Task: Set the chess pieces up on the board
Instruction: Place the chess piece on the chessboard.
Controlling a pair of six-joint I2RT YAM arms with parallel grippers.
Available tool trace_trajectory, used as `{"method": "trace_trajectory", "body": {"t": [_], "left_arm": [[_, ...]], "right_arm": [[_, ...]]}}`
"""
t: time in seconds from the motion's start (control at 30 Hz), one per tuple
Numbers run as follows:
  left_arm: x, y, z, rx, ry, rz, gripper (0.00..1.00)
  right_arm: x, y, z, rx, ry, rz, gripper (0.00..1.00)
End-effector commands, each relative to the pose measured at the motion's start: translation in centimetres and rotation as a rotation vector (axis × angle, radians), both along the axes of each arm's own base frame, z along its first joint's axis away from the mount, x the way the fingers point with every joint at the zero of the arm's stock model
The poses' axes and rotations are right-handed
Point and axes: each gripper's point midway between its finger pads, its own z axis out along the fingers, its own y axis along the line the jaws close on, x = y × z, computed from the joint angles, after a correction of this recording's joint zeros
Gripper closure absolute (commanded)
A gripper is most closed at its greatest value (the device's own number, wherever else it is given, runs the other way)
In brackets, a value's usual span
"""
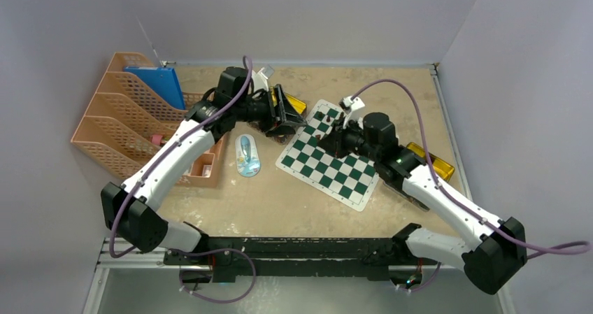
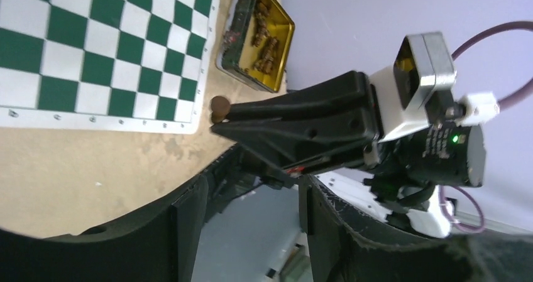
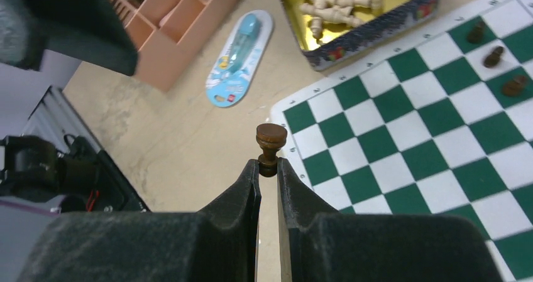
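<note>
Right wrist view: right fingers (image 3: 250, 184) clamping on a dark brown chess piece (image 3: 271, 141), holding it by a corner of the board (image 3: 408, 144).
Left wrist view: left fingers (image 2: 188, 232) standing apart, gripping nothing, hovering beside the board.
Other dark pieces (image 3: 494, 56): three sitting on squares farther along.
Pale pieces (image 3: 339, 9): lying in the gold tin (image 3: 377, 40) beside the board.

My right fingers (image 3: 248, 194) leave most of the dark brown chess piece (image 3: 271, 137) in view, but I cannot tell its kind. The tin of pale pieces (image 3: 352, 43) runs off the top edge, the board (image 3: 440, 137) off the right. My right arm (image 1: 447, 202) hides part of the other gold tin (image 1: 440, 166). From my left wrist, its dark pieces (image 2: 267, 43) are too small to name.
</note>
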Motion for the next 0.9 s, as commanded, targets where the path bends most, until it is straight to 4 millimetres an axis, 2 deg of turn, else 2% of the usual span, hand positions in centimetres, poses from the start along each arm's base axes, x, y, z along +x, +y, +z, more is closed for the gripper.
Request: {"method": "trace_trajectory", "body": {"t": [0.0, 0.13, 0.23, 0.43, 0.87], "left_arm": [[-0.1, -1.2, 1.6, -0.101, 0.097, -0.013, 0.45], [-0.3, -1.4, -0.3, -0.099, 0.186, -0.034, 0.5], [0.2, -0.9, -0.8, -0.087, 0.187, -0.016, 0.52], [1.5, 0.2, -1.9, -0.053, 0.195, 0.05, 0.45], [1.4, -0.6, -2.6, -0.107, 0.26, 0.009, 0.45]], "right_arm": [[-0.1, 3.2, 5.3, 0.088, -0.159, 0.105, 0.93], [0.0, 4.5, 6.3, 0.15, -0.164, 0.131, 0.93], [0.1, 5.0, 7.0, 0.183, -0.172, 0.136, 0.93], [0.0, 5.1, 7.6, 0.197, -0.18, 0.139, 0.93], [-0.2, 6.3, 7.6, 0.202, -0.142, 0.157, 0.93]]}}
